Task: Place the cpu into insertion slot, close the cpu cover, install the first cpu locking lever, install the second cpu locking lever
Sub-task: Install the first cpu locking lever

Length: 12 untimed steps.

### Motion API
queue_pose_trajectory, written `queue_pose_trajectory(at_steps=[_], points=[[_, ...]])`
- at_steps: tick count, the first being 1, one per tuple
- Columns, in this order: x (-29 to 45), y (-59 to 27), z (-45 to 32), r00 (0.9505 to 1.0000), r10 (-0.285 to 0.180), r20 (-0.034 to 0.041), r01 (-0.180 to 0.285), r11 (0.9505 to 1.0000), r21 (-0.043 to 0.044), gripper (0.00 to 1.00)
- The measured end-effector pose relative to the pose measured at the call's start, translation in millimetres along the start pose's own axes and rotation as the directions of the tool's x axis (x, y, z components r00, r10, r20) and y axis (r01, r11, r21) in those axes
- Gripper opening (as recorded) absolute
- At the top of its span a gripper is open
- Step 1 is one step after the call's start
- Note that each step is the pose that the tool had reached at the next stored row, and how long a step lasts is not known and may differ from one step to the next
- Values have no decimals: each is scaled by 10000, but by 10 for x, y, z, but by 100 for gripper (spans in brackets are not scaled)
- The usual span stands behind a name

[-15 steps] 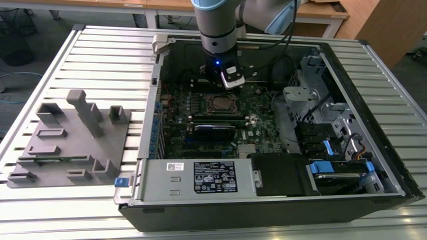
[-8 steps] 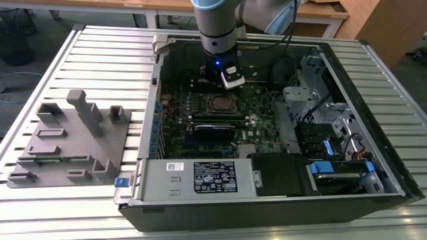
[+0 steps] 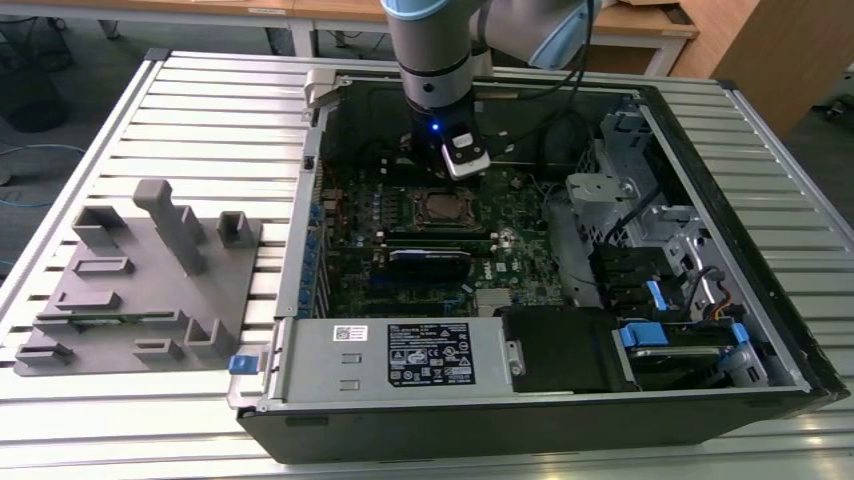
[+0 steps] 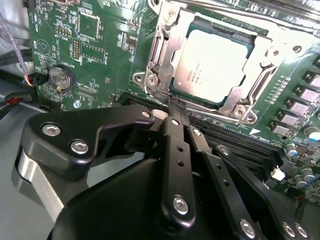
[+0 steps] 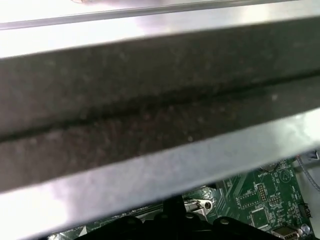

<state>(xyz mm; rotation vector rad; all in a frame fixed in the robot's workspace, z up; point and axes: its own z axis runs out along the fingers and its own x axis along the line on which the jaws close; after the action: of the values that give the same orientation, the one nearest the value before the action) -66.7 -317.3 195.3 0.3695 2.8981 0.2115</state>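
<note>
gripper (image 4: 174, 104): fingers pressed together, empty, tip just beside the cpu cover (image 4: 167, 50). beyond it, the cpu (image 4: 210, 65) lies seated inside that frame on the motherboard (image 4: 90, 30). judged: lever stage in hand; latching calls for fine tip placement.

The cpu (image 4: 210, 62) has a matt silver-grey metal top; the cpu cover (image 4: 165, 47) is shiny bare metal; the gripper (image 4: 175, 105) is smooth black.

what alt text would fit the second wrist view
The cpu lies in the insertion slot on the green motherboard, framed by the silvery cpu cover. The black gripper reaches close to the cover's near edge.
</note>
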Motion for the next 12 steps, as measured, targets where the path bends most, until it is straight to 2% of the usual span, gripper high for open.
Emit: queue_pose_trajectory(at_steps=[5,9,12], points=[[2,-2,10,10000,-34,82,33,9999,159,11],[4,-4,22,9999,-46,127,43,9998,216,11],[5,-4,24,9999,-47,130,44,9997,221,11]])
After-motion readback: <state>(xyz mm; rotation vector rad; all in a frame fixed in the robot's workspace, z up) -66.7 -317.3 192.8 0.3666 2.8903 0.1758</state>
